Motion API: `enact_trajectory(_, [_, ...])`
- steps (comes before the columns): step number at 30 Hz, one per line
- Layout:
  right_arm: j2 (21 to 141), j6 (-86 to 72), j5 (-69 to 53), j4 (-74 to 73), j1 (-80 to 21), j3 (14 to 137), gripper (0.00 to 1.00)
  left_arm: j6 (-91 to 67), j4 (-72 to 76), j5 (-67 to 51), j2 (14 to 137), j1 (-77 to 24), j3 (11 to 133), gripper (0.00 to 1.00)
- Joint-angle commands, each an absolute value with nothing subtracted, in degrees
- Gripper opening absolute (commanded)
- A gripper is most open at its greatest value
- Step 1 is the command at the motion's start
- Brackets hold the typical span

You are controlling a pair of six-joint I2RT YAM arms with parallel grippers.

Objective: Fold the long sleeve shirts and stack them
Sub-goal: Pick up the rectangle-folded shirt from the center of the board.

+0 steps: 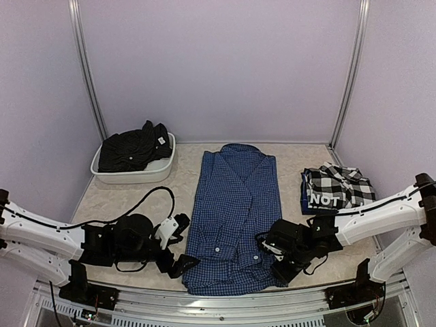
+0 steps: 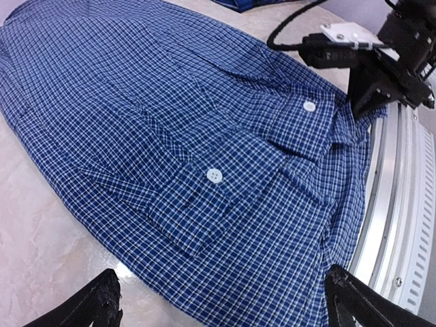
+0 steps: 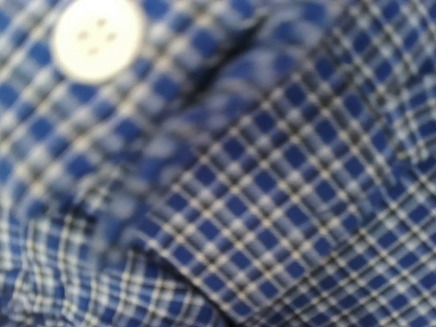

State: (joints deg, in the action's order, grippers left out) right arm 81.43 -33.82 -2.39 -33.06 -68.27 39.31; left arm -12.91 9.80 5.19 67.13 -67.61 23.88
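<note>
On desk (image 1: 116, 197) centre: blue shirt (image 1: 235, 211) lying flat, collar far. Left tool (image 1: 182, 244) spread wide beside its left hem. Right tool (image 2: 360, 109) pressed together, tips touching right hem edge; pinch unconfirmed. Black-and-white check shirt (image 1: 337, 187) folded, far right. Black shirt (image 1: 133, 148) in basin (image 1: 146, 176), far left.

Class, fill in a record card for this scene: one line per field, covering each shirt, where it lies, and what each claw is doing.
blue shirt: spread flat at the centre of the table, collar at the far end, sleeves folded across the front
black-and-white check shirt: roughly folded, to the right of the blue shirt
black shirt: bundled in the white tub, far left
left claw: open, at the blue shirt's near left edge
right claw: shut on the blue shirt's near right edge
stack: already begun
</note>
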Motion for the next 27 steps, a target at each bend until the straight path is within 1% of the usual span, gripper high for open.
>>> enact_trajectory(1, [78.2, -35.3, -5.0, -36.6, -66.5, 37.7, 0.0, -9.1, 14.4, 2.2, 69.6, -69.3, 22.1, 0.99])
enact_trajectory(7, [77.9, -34.8, -5.4, -36.7, -65.2, 37.9, 0.0, -6.7, 15.4, 1.1, 74.4, -74.2, 23.2, 0.99])
enact_trajectory(16, [78.1, -34.7, -5.2, -36.6, -64.9, 38.0, 0.0, -5.2, 12.5, 6.2, 83.4, -78.9, 27.1, 0.98])
enact_trajectory(19, [78.0, -34.7, -5.2, -36.5, -64.8, 38.1, 0.0, -5.1, 11.5, 7.6, 86.7, -79.1, 28.6, 0.9])
enact_trajectory(21, [78.0, -34.7, -5.3, -36.6, -64.7, 38.1, 0.0, -4.9, 11.3, 8.0, 88.1, -79.2, 29.1, 0.83])
enact_trajectory(24, [77.8, -34.6, -5.4, -36.6, -64.6, 38.0, 0.0, -4.9, 11.1, 7.8, 89.4, -79.2, 29.7, 0.68])
enact_trajectory(27, [77.5, -34.6, -5.4, -36.6, -64.4, 38.0, 0.0, -4.6, 11.0, 7.0, 89.9, -79.2, 30.0, 0.5])
